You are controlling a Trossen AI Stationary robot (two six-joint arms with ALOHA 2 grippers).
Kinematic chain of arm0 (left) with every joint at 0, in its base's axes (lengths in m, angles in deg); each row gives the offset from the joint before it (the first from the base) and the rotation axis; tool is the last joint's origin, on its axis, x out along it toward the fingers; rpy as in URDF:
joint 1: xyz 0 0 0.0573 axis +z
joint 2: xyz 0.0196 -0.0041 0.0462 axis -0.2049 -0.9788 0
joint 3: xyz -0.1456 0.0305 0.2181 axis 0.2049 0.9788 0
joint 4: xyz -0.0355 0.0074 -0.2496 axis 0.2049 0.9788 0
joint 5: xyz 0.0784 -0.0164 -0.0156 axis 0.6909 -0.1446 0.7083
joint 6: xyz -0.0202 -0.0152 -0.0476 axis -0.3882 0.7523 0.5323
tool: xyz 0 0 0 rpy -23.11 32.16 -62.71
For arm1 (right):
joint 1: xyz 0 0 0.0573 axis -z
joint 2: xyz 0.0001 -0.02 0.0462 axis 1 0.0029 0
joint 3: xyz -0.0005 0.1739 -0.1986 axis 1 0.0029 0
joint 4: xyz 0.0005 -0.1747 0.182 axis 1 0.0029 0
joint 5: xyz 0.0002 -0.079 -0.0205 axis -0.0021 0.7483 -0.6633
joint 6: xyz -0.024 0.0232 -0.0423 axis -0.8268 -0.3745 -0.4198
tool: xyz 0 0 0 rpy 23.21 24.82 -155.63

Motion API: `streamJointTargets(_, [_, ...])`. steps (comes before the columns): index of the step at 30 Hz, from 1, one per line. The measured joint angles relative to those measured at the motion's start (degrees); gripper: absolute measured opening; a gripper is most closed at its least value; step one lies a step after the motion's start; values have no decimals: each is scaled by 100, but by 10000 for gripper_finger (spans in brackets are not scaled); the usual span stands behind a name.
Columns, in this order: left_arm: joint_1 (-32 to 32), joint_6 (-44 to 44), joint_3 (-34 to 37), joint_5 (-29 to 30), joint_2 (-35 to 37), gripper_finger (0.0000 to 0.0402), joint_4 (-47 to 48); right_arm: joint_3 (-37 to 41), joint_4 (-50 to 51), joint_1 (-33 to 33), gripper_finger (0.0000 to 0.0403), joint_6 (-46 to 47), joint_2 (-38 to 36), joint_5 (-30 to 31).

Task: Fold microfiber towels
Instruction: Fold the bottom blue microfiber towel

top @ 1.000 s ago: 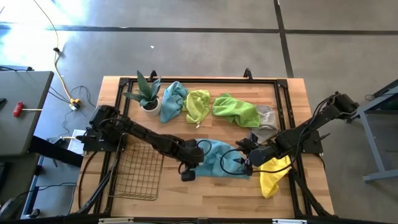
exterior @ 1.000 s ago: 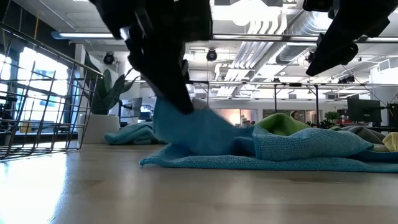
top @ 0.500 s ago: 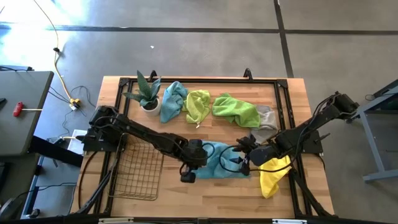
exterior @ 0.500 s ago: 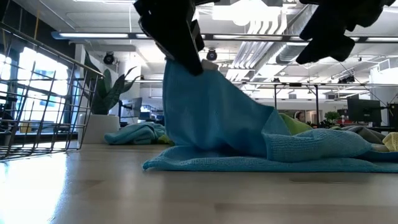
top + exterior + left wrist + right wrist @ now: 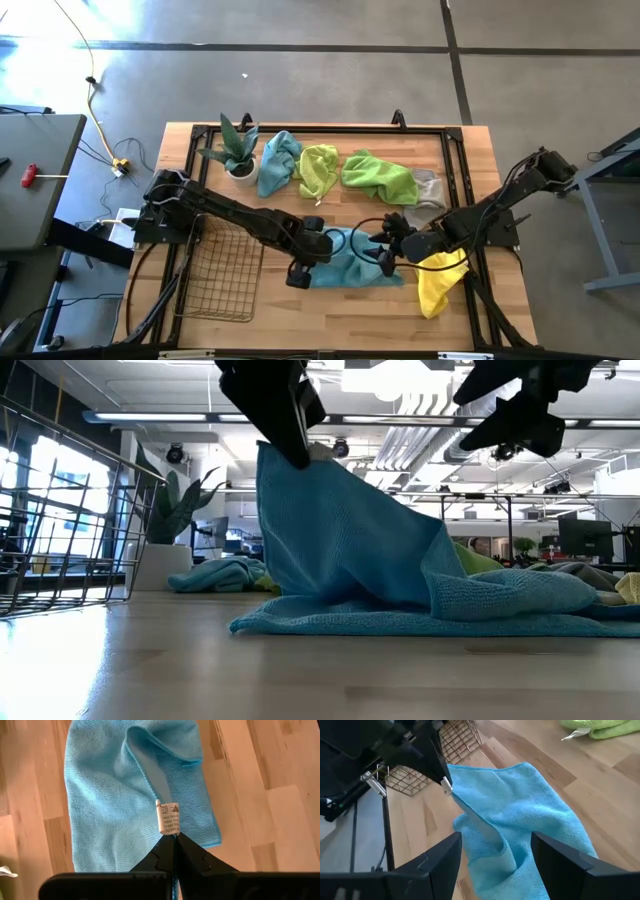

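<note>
A teal blue microfiber towel (image 5: pixel 352 266) lies on the table's near middle, and one side of it is pulled up into a peak (image 5: pixel 340 530). My left gripper (image 5: pixel 297 456) is shut on that peak, above the towel's left part. My right gripper (image 5: pixel 495 865) hangs open above the towel's right part (image 5: pixel 388 247), with nothing between its fingers. Along the far side lie another teal towel (image 5: pixel 278 160), two lime green ones (image 5: pixel 318 168) (image 5: pixel 378 178) and a grey one (image 5: pixel 428 188). A yellow towel (image 5: pixel 440 278) lies at the near right. My left gripper pinches the teal towel's edge (image 5: pixel 161 795) between its two fingertips, right where the white label (image 5: pixel 169 817) is sewn on. The fingers slant down from above. The held edge is lifted and the cloth hangs slack below it (image 5: pixel 485 815). The rest lies on the table (image 5: pixel 420 622).
A dark wire-mesh basket (image 5: pixel 220 275) lies at the near left, close to my left arm. A small potted plant (image 5: pixel 235 150) stands at the far left. A black frame (image 5: pixel 320 130) runs around the tabletop. Bare wood (image 5: pixel 340 305) shows in front of the teal towel.
My left gripper has gone up with the towel's labelled edge and rolled a little. The towel's left part has risen from a low hump into a tall peak, while its right part has stayed on the table. My right gripper has turned at the wrist and moved a little up and toward the left one.
</note>
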Motion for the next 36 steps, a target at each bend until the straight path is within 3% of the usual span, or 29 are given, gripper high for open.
streamJointTargets(6, [-3,-13,0,0,0,0,-11,1,-5,222,232,-282,0,179])
streamJointTargets(14, [-4,-78,0,0,0,0,-32,-1,-40,664,232,-1410,393,363])
streamJointTargets(20, [-4,-116,0,-1,0,0,-37,-1,-582,989,232,-1692,845,-442])
streamJointTargets(24, [1,-116,0,25,0,0,-64,-1,-1151,1080,232,-2534,1090,-1191])
streamJointTargets(28, [-4,-113,0,48,0,0,-141,-1,-1807,1078,232,-3434,1425,-1372])
streamJointTargets(36, [-4,-116,0,196,0,0,-192,-1,-2375,1118,232,-4006,1755,-1488])
